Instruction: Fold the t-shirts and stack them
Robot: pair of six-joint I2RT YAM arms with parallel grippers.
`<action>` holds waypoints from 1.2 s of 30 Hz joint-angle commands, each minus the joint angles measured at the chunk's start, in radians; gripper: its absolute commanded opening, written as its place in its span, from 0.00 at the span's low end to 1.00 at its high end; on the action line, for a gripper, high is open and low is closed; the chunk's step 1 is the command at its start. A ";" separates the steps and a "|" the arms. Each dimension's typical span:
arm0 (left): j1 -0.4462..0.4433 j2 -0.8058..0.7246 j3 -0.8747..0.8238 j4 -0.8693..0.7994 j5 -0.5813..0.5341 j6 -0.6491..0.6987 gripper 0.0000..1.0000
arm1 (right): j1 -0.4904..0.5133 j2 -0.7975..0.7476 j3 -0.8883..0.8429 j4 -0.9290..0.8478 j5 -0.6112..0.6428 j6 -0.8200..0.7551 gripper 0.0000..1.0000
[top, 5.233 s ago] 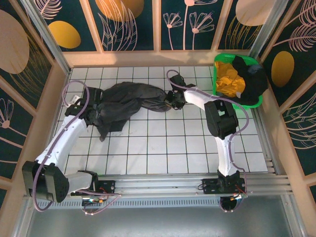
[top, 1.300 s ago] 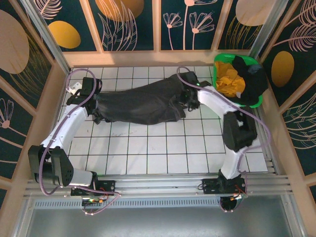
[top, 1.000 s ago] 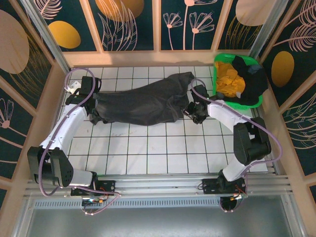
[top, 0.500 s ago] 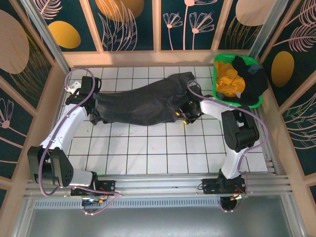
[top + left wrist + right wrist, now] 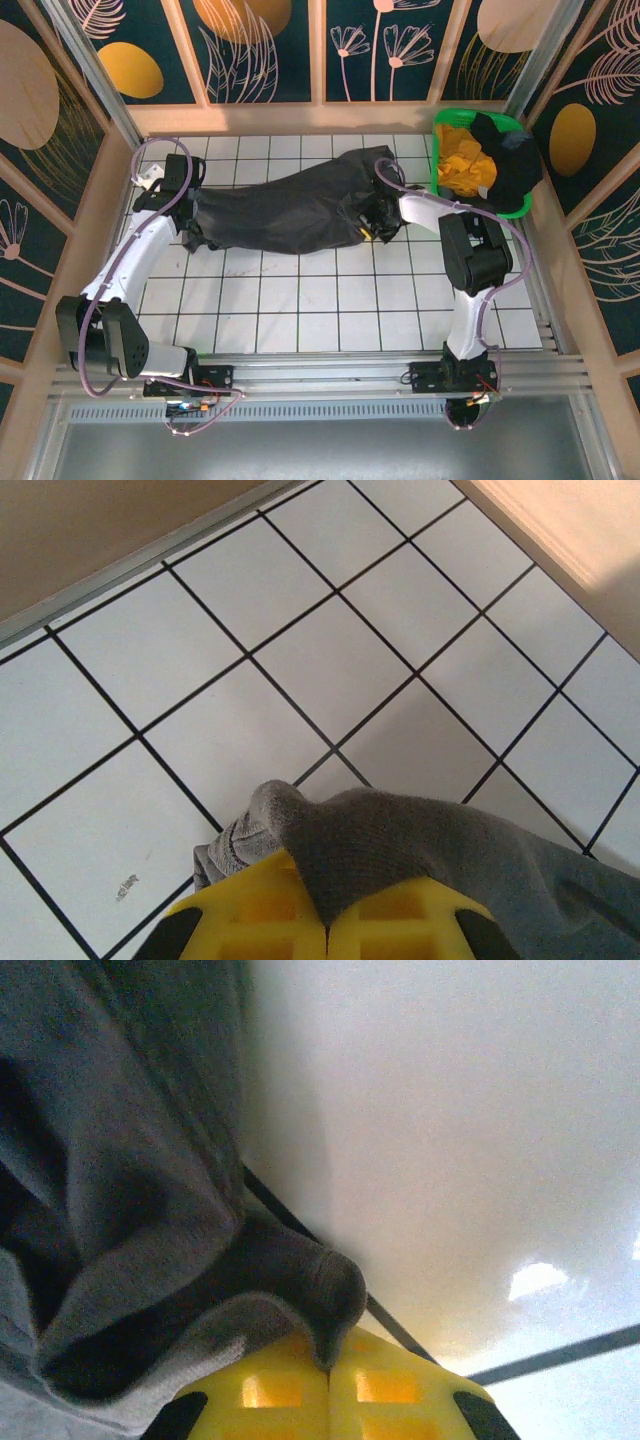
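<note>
No text, label, brand, number or sign can be read anywhere

Lab-style robot test cell: tiled tabletop (image 5: 320,300), floral-panelled walls (image 5: 270,50), aluminium rails (image 5: 320,375).

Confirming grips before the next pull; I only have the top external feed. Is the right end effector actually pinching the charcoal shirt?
Observer: Yes, the right wrist view shows the right end effector shut on a fold of the charcoal t-shirt.
Operator: Left one?
Observer: The left end effector is shut too, with a grey hem of that shirt draped over its tip.
Operator: What's ahead of it?
Observer: White tiled table, one tile with a small dark smudge.
</note>
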 commanded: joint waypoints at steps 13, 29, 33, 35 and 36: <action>0.007 0.002 0.097 0.036 0.081 -0.036 0.00 | -0.059 -0.298 0.112 0.026 0.249 -0.331 0.00; 0.007 -0.082 0.569 0.112 0.185 -0.048 0.00 | -0.173 -0.453 0.524 0.222 0.152 -0.522 0.00; 0.007 -0.193 0.570 0.188 0.147 -0.056 0.00 | -0.190 -0.564 0.522 0.262 0.165 -0.514 0.00; 0.006 -0.214 0.608 0.186 0.122 -0.063 0.00 | -0.200 -0.603 0.533 0.265 0.167 -0.505 0.00; 0.006 -0.210 0.636 0.175 0.117 -0.067 0.00 | -0.204 -0.612 0.541 0.264 0.164 -0.500 0.00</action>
